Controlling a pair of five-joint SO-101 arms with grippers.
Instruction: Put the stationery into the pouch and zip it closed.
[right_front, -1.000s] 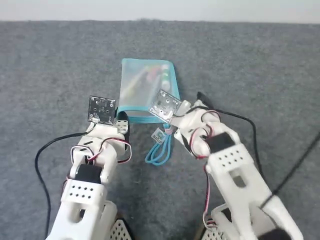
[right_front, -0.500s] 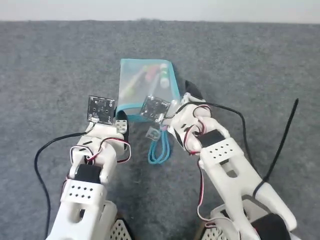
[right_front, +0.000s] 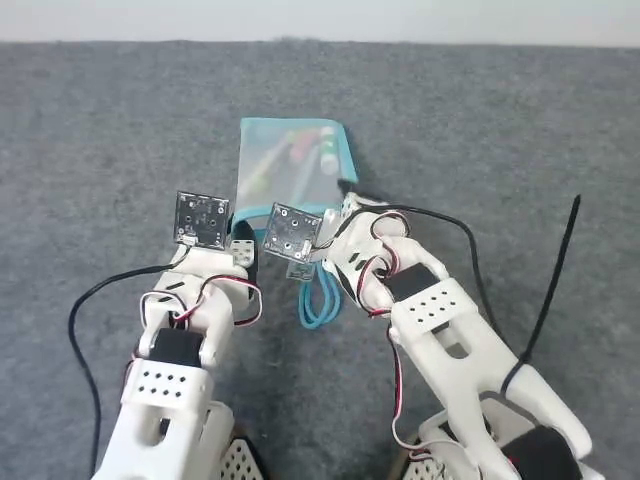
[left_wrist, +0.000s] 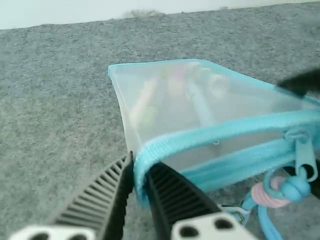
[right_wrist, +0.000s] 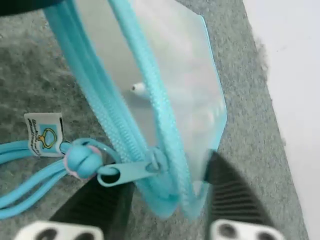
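Mid-table, on grey carpet (right_front: 520, 130), the pouch (right_front: 285, 175) lies with open room to its left, right and far side. Both grippers crowd its near edge. Stationery (right_front: 300, 152) shows through its clear wall. From my remote desk I see the left gripper (left_wrist: 140, 166) pinched narrow on the left end of the zip (left_wrist: 210, 132). The right gripper (right_wrist: 157, 169) is partly open and closing, its fingers straddling the zip's right end with the pull (right_wrist: 125, 172) between them. Over the last second the right gripper has swung left toward the other, while the left has kept still.
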